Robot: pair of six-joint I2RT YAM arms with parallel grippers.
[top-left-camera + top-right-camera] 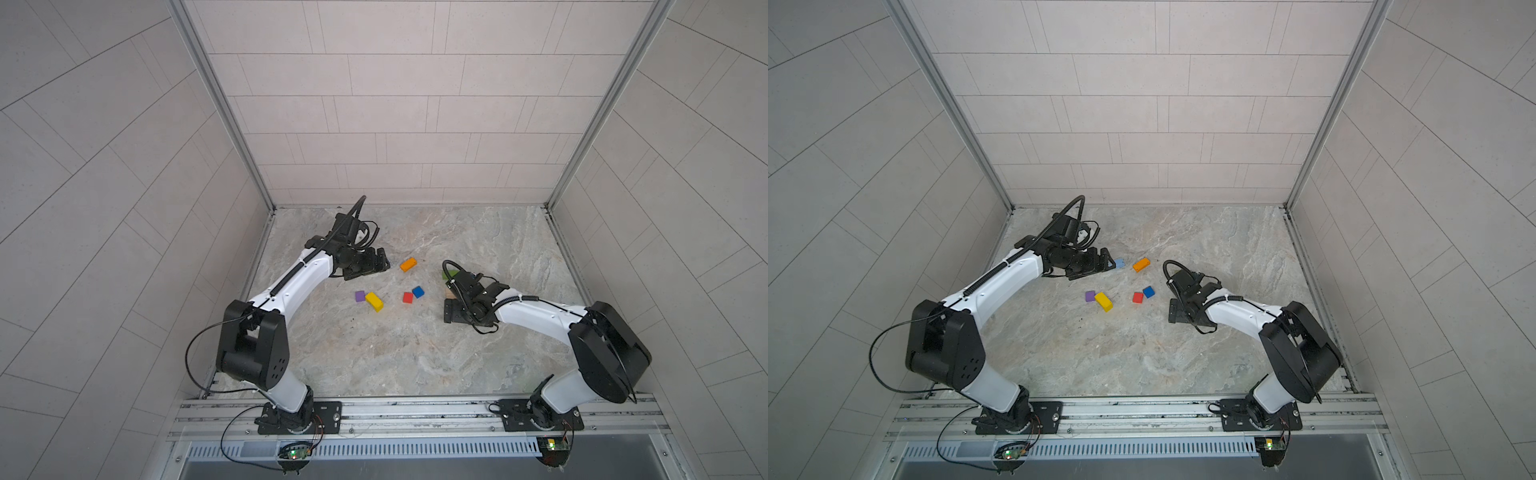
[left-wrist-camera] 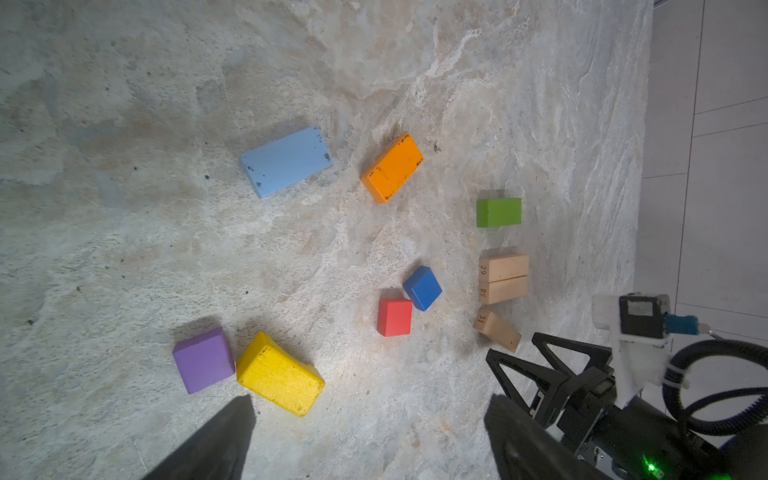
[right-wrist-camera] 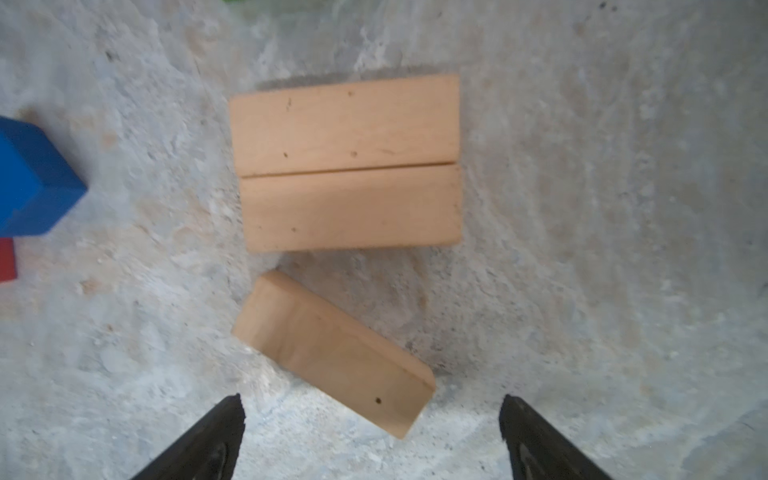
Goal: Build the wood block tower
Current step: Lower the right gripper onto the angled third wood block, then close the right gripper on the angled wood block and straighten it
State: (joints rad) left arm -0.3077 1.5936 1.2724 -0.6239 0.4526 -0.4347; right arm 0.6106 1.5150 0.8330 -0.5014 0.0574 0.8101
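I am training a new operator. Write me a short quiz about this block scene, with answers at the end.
1. True or false: a coloured block is stacked on the two touching tan bars.
2. How many tan bars show in the right wrist view?
3. Fill in: the brick beside the purple cube is ____.
Key: 1 false; 2 three, counting the skewed bar; 3 yellow brick.
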